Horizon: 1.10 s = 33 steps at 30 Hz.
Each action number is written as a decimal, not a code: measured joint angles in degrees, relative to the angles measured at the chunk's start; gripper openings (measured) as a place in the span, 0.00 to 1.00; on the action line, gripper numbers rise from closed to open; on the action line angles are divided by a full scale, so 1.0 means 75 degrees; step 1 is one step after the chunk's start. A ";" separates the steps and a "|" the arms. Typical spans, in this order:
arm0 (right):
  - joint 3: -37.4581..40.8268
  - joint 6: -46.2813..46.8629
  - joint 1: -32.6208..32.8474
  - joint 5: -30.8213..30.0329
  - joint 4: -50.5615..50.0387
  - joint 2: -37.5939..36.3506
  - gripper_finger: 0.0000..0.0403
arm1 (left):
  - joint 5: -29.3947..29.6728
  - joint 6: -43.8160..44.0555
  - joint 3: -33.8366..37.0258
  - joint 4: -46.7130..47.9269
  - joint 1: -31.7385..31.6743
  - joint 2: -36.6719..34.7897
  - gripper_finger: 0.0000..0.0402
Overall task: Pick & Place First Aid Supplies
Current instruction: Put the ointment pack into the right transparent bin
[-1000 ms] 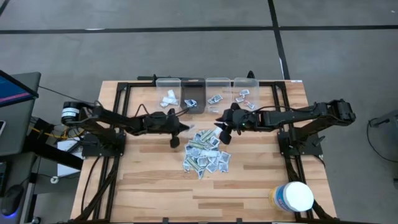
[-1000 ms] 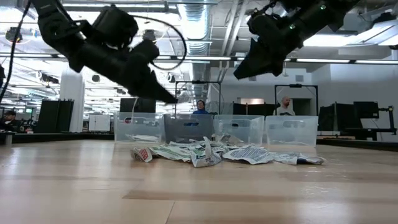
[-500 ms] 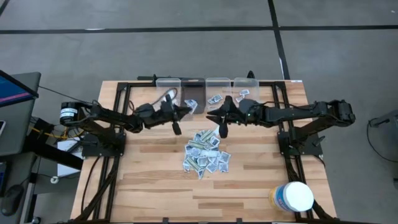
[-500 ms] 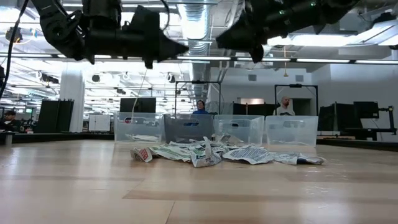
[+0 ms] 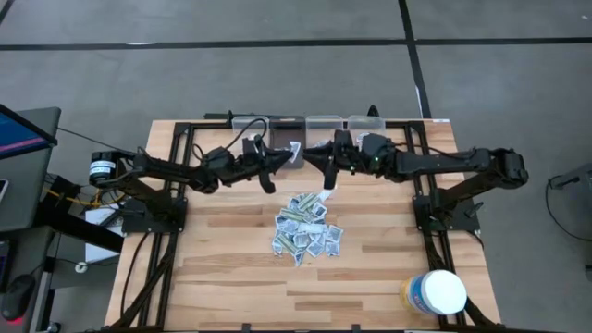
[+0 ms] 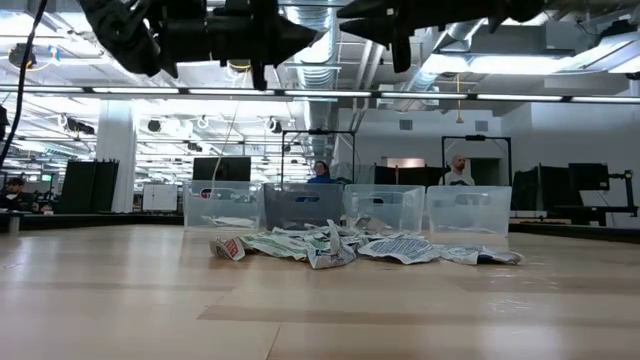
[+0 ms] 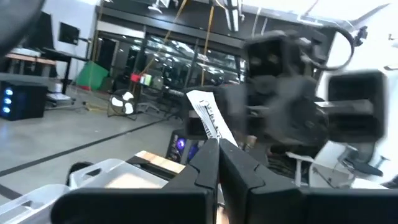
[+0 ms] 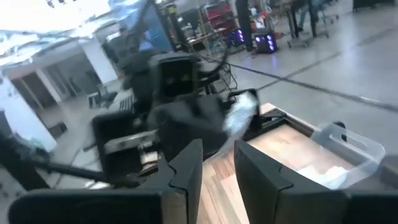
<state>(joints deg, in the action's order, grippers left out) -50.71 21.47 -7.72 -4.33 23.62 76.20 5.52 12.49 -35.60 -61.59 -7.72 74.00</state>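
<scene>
Front half of the wooden table point(image 5: 222, 268) is bare except the white tub point(image 5: 437, 292) at the front-right corner. Pile of packets point(image 5: 306, 227) lies mid-table; 3 clear bins point(image 5: 324, 123) and 1 dark one line the far edge.

Left wrist view alone shows the left gripper point(image 7: 216, 163) pressed together, pinching 1 printed packet point(image 7: 208, 116). Right gripper point(image 5: 327, 172): a pale strip point(image 5: 324, 196) lies on the table below it in the high view; its fingers point(image 8: 186, 171) don't grip it, gap visible btw them.

Both arms stretched level, raised, meeting nose-to-nose by the bins; low view shows them well above the table.
</scene>
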 joint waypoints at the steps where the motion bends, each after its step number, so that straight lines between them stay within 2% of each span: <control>1: -0.0069 0.0133 -0.0042 0.0001 -0.0119 0.0000 0.22 | -0.0010 -0.0028 -0.0045 0.0038 0.0043 0.0000 0.03; 5: -0.0281 0.0212 -0.0091 0.0001 -0.0431 0.0000 0.27 | -0.0001 -0.0259 -0.0104 0.0150 0.0142 0.0001 0.02; 13: -0.0476 0.0333 -0.0146 0.0005 -0.1061 0.0000 0.47 | 0.0002 -0.0256 -0.0104 0.0159 0.0142 0.0003 0.03; 17: -0.0476 0.0347 -0.0181 -0.0004 -0.1032 0.0000 0.53 | 0.0003 -0.0194 -0.0104 0.0165 0.0142 0.0003 0.03; 22: -0.0476 0.0347 -0.0226 -0.0007 -0.1033 0.0000 0.53 | 0.0000 -0.0130 -0.0104 0.0174 0.0142 0.0003 0.02; 33: -0.0476 0.0347 -0.0231 -0.0019 -0.1035 0.0000 0.45 | 0.0002 0.0004 -0.0104 0.0188 0.0183 0.0003 0.02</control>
<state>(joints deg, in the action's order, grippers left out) -54.28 24.08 -9.45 -4.47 15.86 76.20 5.53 12.52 -36.38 -60.18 -6.35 74.02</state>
